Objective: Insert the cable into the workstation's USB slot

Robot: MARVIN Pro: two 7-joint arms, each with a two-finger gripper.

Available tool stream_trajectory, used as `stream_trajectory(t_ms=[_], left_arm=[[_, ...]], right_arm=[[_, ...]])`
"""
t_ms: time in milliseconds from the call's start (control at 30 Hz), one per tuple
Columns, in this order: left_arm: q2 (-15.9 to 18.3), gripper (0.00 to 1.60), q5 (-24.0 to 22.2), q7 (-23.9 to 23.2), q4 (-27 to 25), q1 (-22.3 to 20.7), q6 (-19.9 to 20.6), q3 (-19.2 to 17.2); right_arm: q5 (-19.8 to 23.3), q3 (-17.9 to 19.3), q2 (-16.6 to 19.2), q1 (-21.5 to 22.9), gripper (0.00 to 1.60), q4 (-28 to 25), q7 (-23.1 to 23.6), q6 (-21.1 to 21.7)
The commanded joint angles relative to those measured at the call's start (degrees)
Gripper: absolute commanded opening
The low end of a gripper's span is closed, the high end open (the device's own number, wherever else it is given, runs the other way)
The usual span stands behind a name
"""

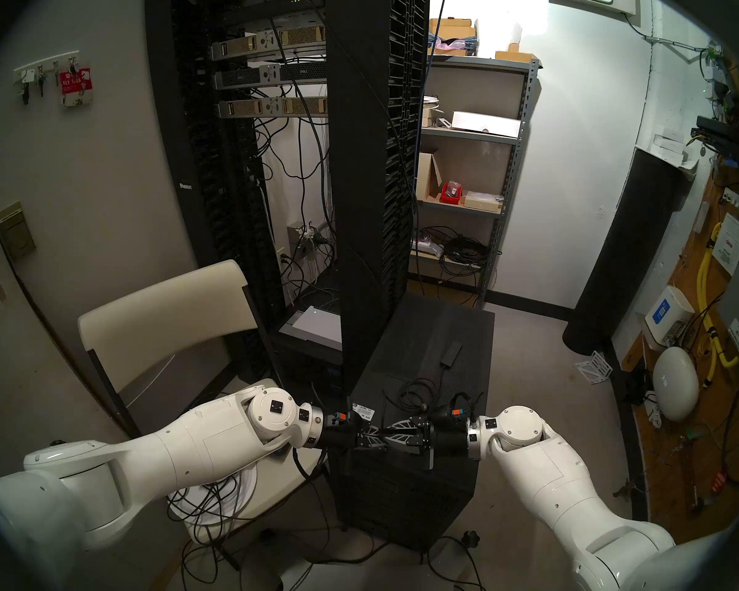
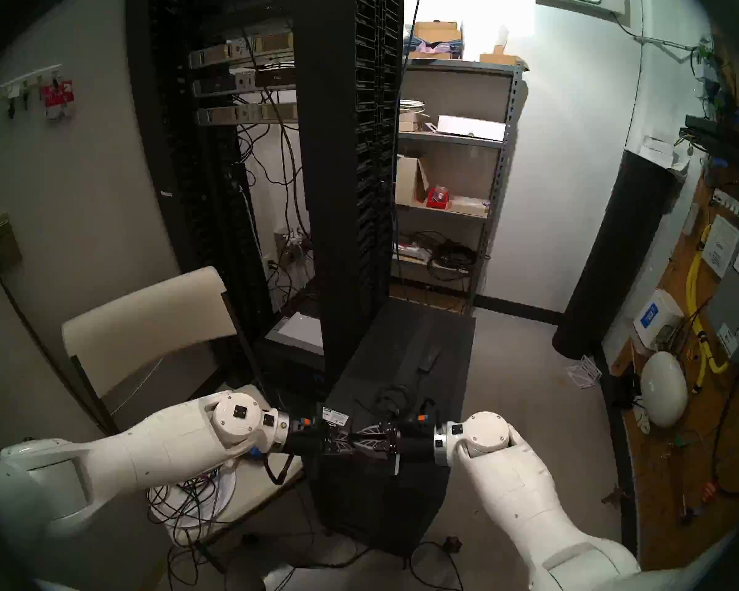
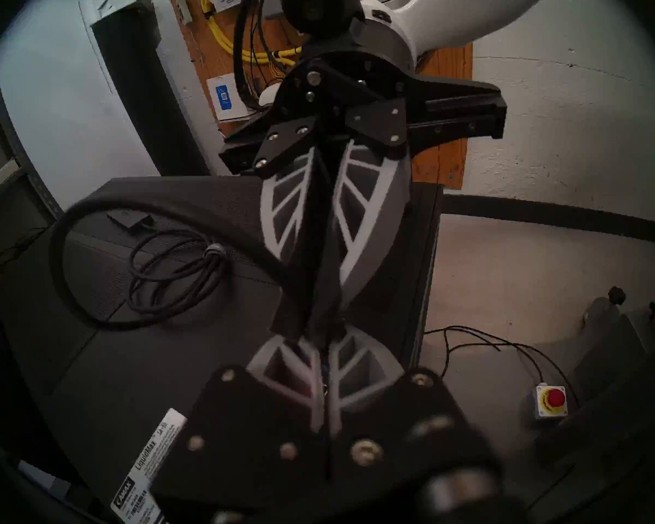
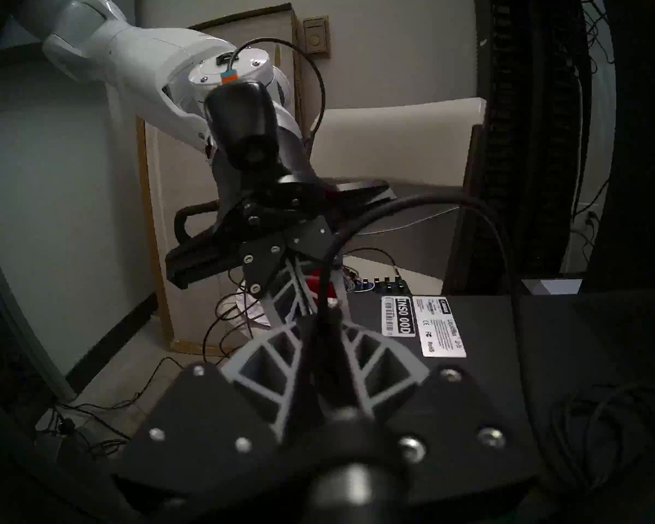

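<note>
The workstation (image 1: pixel 423 334) is a black mesh tower at the foot of the rack, with white stickers (image 4: pixel 420 323) on its top. On that top lie the cable's loose coil (image 3: pixel 174 273) and its flat adapter box (image 3: pixel 129 220). From the coil the cable (image 4: pixel 469 209) arcs up and drops between the two grippers. They meet tip to tip over the tower's front edge. My left gripper (image 1: pixel 378 438) is shut on the cable's end. My right gripper (image 1: pixel 388 433) faces it, its fingers closed in on the same cable (image 4: pixel 322 315). The plug and the USB slot are hidden.
The tall black server rack (image 1: pixel 376 151) rises right behind the tower. A cream folding chair (image 1: pixel 167 313) with tangled wires on its seat stands to the left. There is a metal shelf (image 1: pixel 466 172) at the back, a black cylinder (image 1: pixel 628 253) to the right and an emergency-stop button (image 3: pixel 553 398) on the floor.
</note>
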Motion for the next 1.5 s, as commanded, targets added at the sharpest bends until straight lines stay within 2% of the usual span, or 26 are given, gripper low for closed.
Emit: stream_trajectory(t_ms=[0,467,500,533,567,867,967,1233,1300,1333,1367,1400,1467], left_arm=[[0.15,0.00,0.17,0.26,-1.12,-0.44,0.20,-0.25],[0.50,0.00,0.18,0.22,-1.48,-0.53,0.69,-0.26],[0.51,0.00,0.19,0.20,-1.49,-0.55,0.69,-0.24],[0.51,0.00,0.23,0.17,-1.47,-0.57,0.64,-0.22],[0.50,0.00,0.33,0.17,-1.43,-0.59,0.56,-0.19],[0.73,0.00,0.63,0.10,-1.91,-0.61,0.69,-0.24],[0.74,0.00,0.68,0.05,-1.97,-0.62,0.73,-0.28],[0.69,0.00,0.74,0.00,-2.03,-0.59,0.66,-0.38],[0.70,0.00,0.72,0.01,-2.08,-0.56,0.68,-0.42],[0.70,0.00,0.75,0.00,-2.11,-0.56,0.70,-0.41],[0.70,0.00,0.75,0.01,-2.11,-0.54,0.69,-0.42],[0.70,0.00,0.73,0.03,-2.12,-0.51,0.70,-0.45],[0.72,0.00,0.76,0.09,-2.20,-0.49,0.78,-0.44]], right_arm=[[0.38,0.11,-0.55,1.27,0.00,-0.18,0.16,0.06],[1.11,0.75,-0.06,-0.06,0.00,-1.41,0.29,0.60],[1.09,0.77,-0.10,-0.04,0.32,-1.37,0.34,0.60],[1.10,0.81,-0.17,0.01,0.43,-1.26,0.45,0.56],[1.11,0.85,-0.24,0.03,0.66,-1.21,0.47,0.51],[0.96,1.35,-0.72,0.10,0.68,-0.92,0.70,0.26],[0.82,1.32,-1.05,0.53,0.74,-0.39,0.97,0.13],[0.34,1.35,-1.60,0.89,0.68,-0.08,0.98,0.28],[0.21,1.35,-1.73,0.97,0.50,0.03,0.95,0.31],[-0.06,1.17,-1.82,1.19,0.46,0.43,0.94,0.40],[-0.15,1.16,-1.95,1.28,0.26,0.75,0.86,0.17],[-0.41,1.15,-2.02,1.20,0.00,0.78,0.50,-0.14],[-0.65,1.26,-2.15,1.01,0.00,0.77,0.09,-0.71]])
